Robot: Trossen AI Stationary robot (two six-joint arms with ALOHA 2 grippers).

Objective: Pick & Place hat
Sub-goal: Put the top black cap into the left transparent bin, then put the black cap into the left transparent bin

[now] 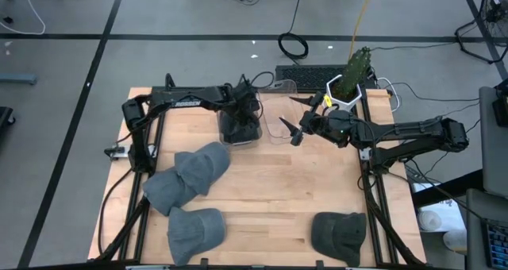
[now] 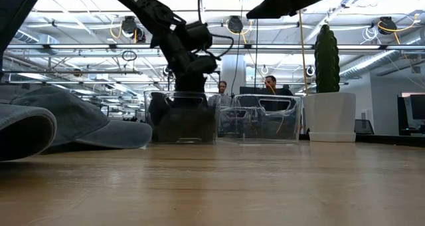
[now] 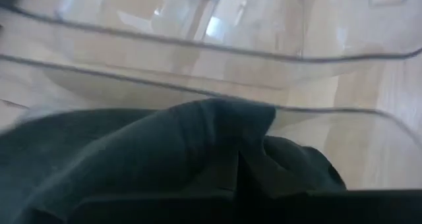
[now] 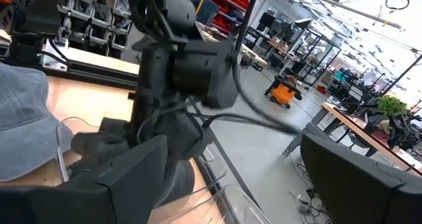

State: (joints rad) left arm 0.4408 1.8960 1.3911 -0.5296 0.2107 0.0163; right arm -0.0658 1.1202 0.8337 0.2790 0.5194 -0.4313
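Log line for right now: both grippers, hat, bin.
left gripper: shut on dark hat, inside clear bin | right gripper: open, empty, above second bin | loose hats on table: four

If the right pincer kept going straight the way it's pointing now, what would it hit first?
Most likely the left arm's wrist, which fills the view ahead of the open right pincer and reaches down into the clear bin. How high each sits is unclear, so it may pass over the bin's rim.
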